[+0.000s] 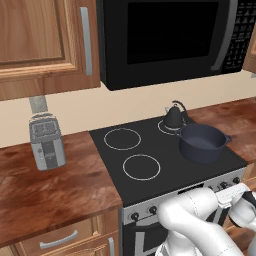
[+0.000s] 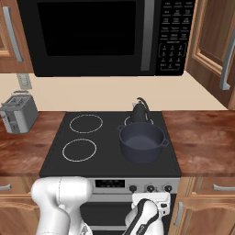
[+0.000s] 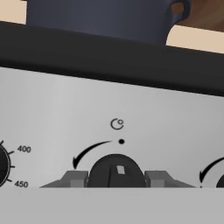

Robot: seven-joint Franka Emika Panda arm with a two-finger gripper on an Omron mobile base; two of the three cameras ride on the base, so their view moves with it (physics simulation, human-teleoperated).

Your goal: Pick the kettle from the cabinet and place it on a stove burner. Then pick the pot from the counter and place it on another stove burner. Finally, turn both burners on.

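Jaws of the gripper [image 3: 116,178] stand narrow, 1 finger on each side of a black stove knob [image 3: 116,171]; contact I cannot tell. On the cooktop [image 1: 150,142] the pot [image 1: 202,142] sits front right, the kettle [image 1: 174,117] just behind it

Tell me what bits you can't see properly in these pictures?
- Kettle: its base sits behind the pot, right base view.
- Knob: lower half cut off by the bottom band, hand view.
- Gripper: whether its fingers touch the knob, too tight to tell.
- Microwave button labels: too small, right base view.
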